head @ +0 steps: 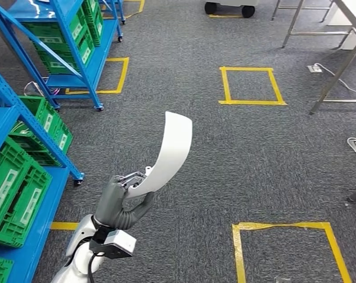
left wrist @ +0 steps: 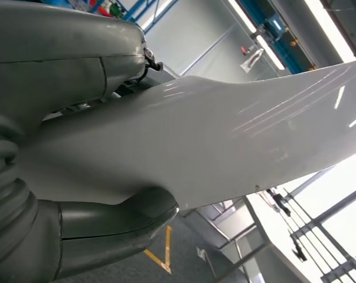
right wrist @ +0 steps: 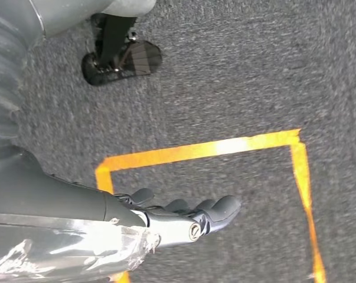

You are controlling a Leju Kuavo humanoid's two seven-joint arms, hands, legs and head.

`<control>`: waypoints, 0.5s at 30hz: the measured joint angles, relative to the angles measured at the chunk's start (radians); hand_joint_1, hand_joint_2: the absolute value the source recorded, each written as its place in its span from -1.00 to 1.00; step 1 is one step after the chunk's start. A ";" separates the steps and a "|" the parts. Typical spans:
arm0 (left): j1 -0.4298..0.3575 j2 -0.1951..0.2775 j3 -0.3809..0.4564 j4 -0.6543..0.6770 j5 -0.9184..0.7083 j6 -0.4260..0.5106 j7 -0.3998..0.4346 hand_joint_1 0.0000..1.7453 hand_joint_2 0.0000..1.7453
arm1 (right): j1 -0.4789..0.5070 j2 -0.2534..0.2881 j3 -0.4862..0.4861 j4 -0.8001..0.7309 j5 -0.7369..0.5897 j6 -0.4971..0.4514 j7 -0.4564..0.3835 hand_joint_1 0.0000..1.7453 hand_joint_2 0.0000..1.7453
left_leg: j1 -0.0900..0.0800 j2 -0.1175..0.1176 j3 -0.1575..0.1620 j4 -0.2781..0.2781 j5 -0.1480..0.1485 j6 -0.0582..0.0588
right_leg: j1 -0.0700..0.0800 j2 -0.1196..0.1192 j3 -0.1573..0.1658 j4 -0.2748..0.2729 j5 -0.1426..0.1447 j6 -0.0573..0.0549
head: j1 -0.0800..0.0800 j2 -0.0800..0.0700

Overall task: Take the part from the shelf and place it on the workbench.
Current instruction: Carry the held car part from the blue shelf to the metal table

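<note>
Left robot hand (head: 122, 200) grasps a curved white part (head: 169, 153) above grey carpet; right robot hand (right wrist: 167, 224) hangs released, fingers extended.

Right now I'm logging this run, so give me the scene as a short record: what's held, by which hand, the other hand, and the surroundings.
held item: white curved part, lifted above the floor
holding hand: left hand, gripping the part's lower end
other hand: right hand, holding nothing, fingers extended, hanging over the carpet
shelves: blue racks with green crates at left
floor: grey carpet with yellow tape squares
workbench: metal table legs at upper right
</note>
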 joint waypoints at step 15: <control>0.001 0.000 0.005 -0.002 -0.022 -0.001 0.000 1.00 1.00 | 0.000 -0.001 -0.004 0.000 0.033 0.002 -0.004 -1.00 1.00 | -0.001 0.047 0.104 -0.221 0.083 0.038 | -0.004 -0.062 -0.150 0.273 -0.098 0.045 | 0.013 0.000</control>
